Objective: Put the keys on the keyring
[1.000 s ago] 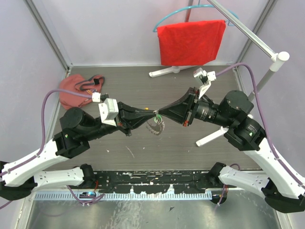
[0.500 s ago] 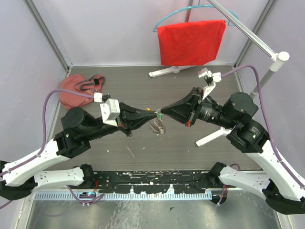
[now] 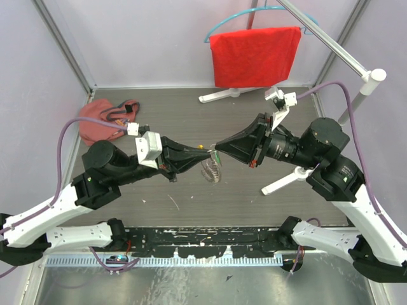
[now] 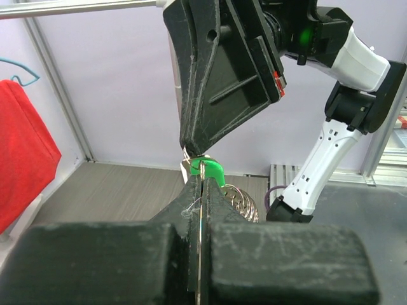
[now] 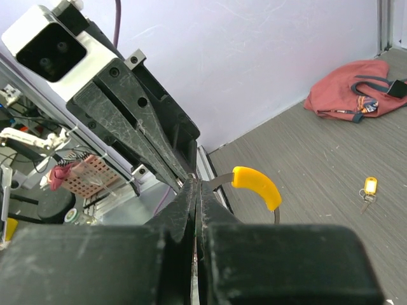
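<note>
My left gripper (image 3: 205,152) and right gripper (image 3: 217,150) meet tip to tip above the middle of the table. The left gripper (image 4: 201,184) is shut on a brass key; the green key (image 4: 213,170) hangs just past the fingertips. The right gripper (image 5: 196,184) is shut on the keyring's thin wire. The keyring's orange segment (image 5: 255,185) curves just beyond its tips, and the silvery coil (image 3: 212,169) hangs below both grippers; it also shows in the left wrist view (image 4: 245,202). A yellow key (image 5: 367,187) lies on the table, small in the top view (image 3: 201,145).
A red pouch with cords (image 3: 102,119) lies at the back left. A red cloth on a hanger (image 3: 254,56) hangs at the back. A white stand foot (image 3: 283,181) lies under the right arm, with its pole (image 3: 356,70) at the right.
The right arm has lifted and shifted a little right; the meeting tips and the hanging coil have moved slightly right. Both grippers stay shut.
</note>
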You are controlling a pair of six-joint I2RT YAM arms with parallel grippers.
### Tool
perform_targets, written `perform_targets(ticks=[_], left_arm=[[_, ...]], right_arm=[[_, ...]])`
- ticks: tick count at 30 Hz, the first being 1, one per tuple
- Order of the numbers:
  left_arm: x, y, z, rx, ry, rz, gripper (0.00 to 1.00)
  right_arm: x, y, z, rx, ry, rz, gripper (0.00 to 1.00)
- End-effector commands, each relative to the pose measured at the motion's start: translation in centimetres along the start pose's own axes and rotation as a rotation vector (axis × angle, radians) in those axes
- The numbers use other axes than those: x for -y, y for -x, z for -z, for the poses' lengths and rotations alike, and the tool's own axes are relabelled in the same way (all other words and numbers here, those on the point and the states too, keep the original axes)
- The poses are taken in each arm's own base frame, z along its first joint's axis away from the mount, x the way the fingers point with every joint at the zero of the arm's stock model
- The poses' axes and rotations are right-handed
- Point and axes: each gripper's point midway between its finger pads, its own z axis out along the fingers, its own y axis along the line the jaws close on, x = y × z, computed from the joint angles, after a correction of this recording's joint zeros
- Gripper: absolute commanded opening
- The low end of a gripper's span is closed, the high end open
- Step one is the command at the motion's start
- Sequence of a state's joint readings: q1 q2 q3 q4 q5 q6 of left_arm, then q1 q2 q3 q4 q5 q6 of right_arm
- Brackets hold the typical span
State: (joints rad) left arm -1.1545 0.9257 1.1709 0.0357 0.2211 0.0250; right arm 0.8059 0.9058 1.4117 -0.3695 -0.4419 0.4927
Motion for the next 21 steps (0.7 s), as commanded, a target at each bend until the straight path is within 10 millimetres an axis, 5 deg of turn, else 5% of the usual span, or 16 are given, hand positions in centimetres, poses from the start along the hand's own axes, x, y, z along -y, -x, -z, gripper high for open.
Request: perform_targets(ticks=[1, 15, 21], left_arm=[[0.4, 2.1, 0.2, 0.044, -0.024, -0.020, 0.00], [0.4, 2.1, 0.0, 0.040, -0.026, -0.017, 0.00], [-0.1, 1.0, -0.3, -0.013, 0.000, -0.019, 0.00]], right_arm=[[-0.5, 0.3, 0.3, -0.034, 0.003, 0.039, 0.01], [0.4, 0.3, 0.7, -0.030, -0.052, 0.051, 0.05], [0.9, 1.3, 1.3, 0.024, -0.098, 0.088, 0.33]])
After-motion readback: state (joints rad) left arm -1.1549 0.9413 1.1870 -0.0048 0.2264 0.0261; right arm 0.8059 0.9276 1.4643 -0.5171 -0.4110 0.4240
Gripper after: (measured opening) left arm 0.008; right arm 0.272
